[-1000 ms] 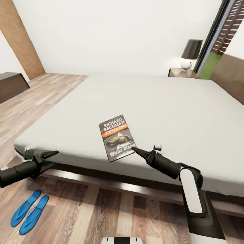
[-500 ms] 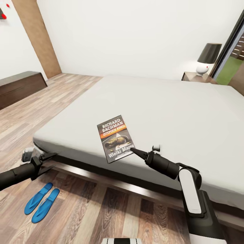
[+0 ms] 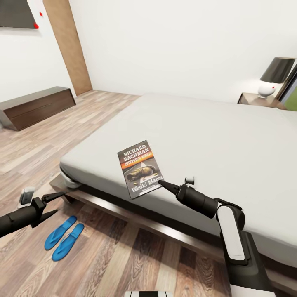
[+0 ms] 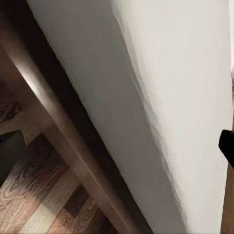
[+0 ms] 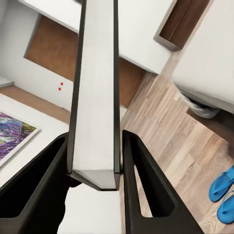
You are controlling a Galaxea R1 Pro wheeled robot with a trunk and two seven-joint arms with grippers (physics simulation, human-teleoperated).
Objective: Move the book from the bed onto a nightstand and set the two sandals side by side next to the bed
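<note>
**Inspector A:** Since the earlier frames our whole view has swung, so the bed sits further toward the right of the head view and more floor shows on the left. We judge that to be camera motion. The book has kept its place against the right gripper.

**Inspector B:** Agreed. Nearest us, the left gripper hangs over the floor by the bed's corner with its fingers spread wide and nothing between them. Just beyond it, the two sandals lie side by side on the planks next to the bed frame, bright blue and parallel.

**Inspector A:** We note the right gripper is closed on the book's lower right corner. The right wrist view shows the book edge-on between the two fingers.

**Inspector B:** The book appears to be lifted over the mattress edge, its long axis running up and away from the claw and leaning slightly left. The cover is dark with white lettering, an orange band and a greyish picture.

**Inspector A:** The deciding relation lies furthest off: the nightstand, bearing a lamp, stands at the far right corner of the bed. In our judgement the right arm is the nearer one, but the base must travel first. A long dark cabinet against the left wall is well apart.
</note>
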